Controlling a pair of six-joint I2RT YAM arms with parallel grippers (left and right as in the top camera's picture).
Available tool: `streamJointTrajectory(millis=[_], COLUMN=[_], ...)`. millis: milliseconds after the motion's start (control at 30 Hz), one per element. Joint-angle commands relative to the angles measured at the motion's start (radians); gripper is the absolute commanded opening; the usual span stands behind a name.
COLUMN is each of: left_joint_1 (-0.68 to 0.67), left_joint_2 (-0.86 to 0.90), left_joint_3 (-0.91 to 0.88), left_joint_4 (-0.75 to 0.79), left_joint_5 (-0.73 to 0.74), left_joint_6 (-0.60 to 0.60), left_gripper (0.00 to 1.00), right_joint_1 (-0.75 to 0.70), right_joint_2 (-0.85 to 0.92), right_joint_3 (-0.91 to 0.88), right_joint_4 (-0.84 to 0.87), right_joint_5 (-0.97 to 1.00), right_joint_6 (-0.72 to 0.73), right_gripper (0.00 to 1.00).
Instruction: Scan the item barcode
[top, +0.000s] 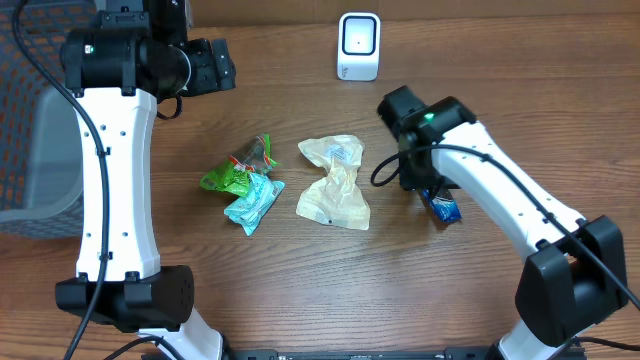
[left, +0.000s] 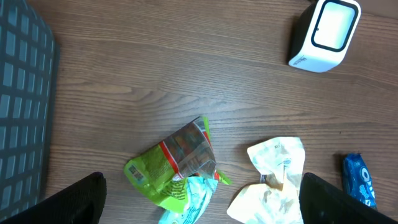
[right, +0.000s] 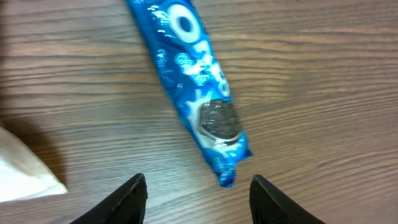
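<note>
Right tool (right: 198, 190), released, hovers over the blue plastic cookie packet (right: 199, 99) lying on the wooden counter (right: 323, 74). Left tool (left: 202, 193) is likewise released, fingers wide.

The table (top: 300, 290) was brown and matt, with fine wood grain. Near its far edge the scanner (top: 358, 46) was smooth white plastic with a glossy window. The blue biscuit packet (right: 194, 87) was shiny printed film, as were the crinkled green packet (left: 171, 165) and the teal packet (top: 252, 203). The cream wrapper (top: 335, 185) looked duller, crumpled and papery. At the left edge the basket (left: 22, 106) was grey plastic mesh.
</note>
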Motion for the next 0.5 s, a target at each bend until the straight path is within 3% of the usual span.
streamJointTrajectory(millis=[0, 467], left_joint_1=[-0.001, -0.001], left_joint_2=[-0.017, -0.017], left_joint_3=[0.002, 0.002], left_joint_4=[0.005, 0.006], left_joint_5=[0.007, 0.007], left_joint_6=[-0.014, -0.014], left_gripper=[0.90, 0.90], right_joint_1=[-0.038, -0.047], right_joint_2=[-0.033, -0.032], right_joint_3=[-0.068, -0.317], right_joint_4=[0.037, 0.296], right_joint_5=[-0.058, -0.023], right_joint_6=[-0.185, -0.410], right_gripper=[0.56, 0.66])
